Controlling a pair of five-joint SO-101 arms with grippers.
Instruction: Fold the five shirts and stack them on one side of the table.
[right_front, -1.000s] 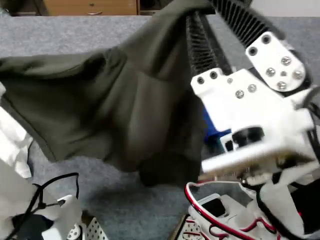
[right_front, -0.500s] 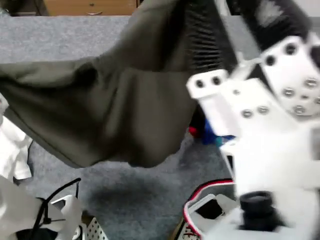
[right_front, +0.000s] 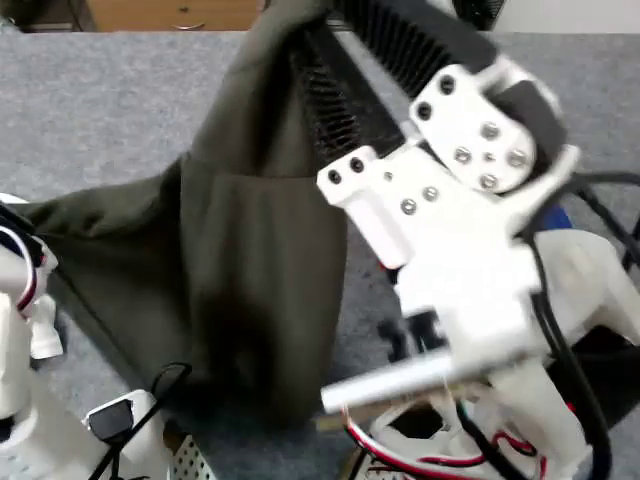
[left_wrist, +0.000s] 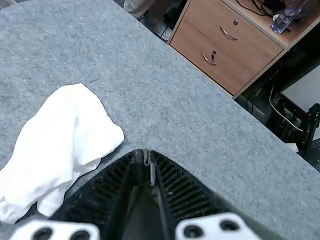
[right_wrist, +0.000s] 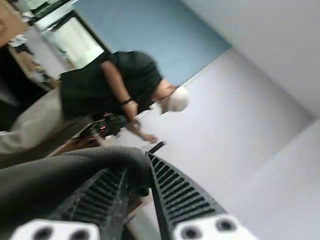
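Observation:
A dark olive shirt (right_front: 250, 270) hangs high over the grey table (right_front: 110, 110), its lower part draped down toward the near left. My right gripper (right_wrist: 142, 160) is shut on the shirt's top fold (right_wrist: 75, 170) and points up into the room. The right arm's white body (right_front: 450, 250) sits beside the hanging cloth, with its black ribbed fingers (right_front: 335, 100) at the shirt's upper edge. My left gripper (left_wrist: 146, 156) is shut, tips touching, above the table close to a crumpled white shirt (left_wrist: 60, 145). The left arm (right_front: 20, 330) stands at the near left edge.
A wooden drawer unit (left_wrist: 225, 45) stands beyond the table's far edge (left_wrist: 200, 67). Something blue (right_front: 555, 215) lies behind the right arm. Cables and arm bases (right_front: 120, 430) crowd the near edge. A person stands in the room behind, away from the table.
The right arm has swung to the left with the olive shirt. The cloth, spread wide before, now hangs narrower and more upright, with its left end sagging down by the left arm.

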